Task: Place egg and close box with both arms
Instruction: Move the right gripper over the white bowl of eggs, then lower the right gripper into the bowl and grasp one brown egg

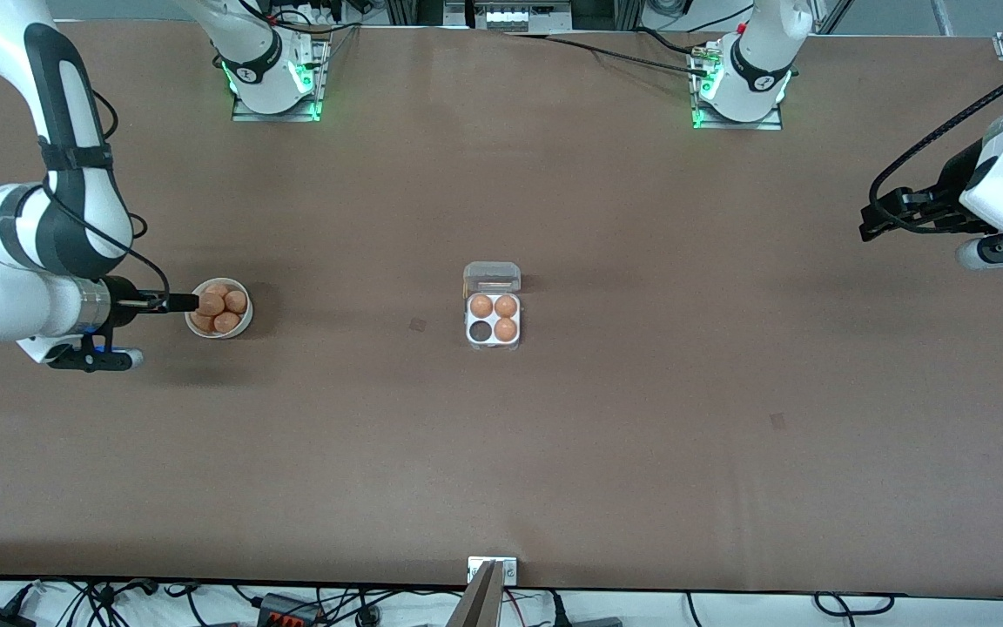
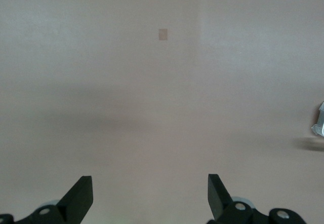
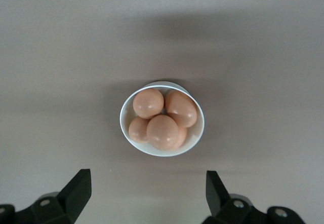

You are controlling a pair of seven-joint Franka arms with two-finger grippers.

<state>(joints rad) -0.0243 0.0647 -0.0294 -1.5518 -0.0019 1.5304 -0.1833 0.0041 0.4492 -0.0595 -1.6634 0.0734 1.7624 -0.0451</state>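
Note:
The box (image 1: 493,343) sits at the table's middle with its clear lid (image 1: 492,279) open and laid back. Three brown eggs (image 1: 506,306) fill three cells; the cell (image 1: 478,332) nearest the front camera toward the right arm's end is empty. A round white bowl (image 1: 248,320) holds several brown eggs (image 1: 212,304). My right gripper (image 1: 178,303) hangs open and empty just beside the bowl toward the right arm's end. In the right wrist view the bowl (image 3: 198,135) lies ahead of the open right gripper (image 3: 148,184). My left gripper (image 1: 869,221) waits open over the left arm's end, empty in its wrist view (image 2: 150,186).
Both arm bases (image 1: 271,83) stand on the table's edge farthest from the front camera. A small mark (image 1: 777,421) is on the brown table toward the left arm's end, and another (image 1: 417,325) beside the box. A corner of the box (image 2: 319,123) shows in the left wrist view.

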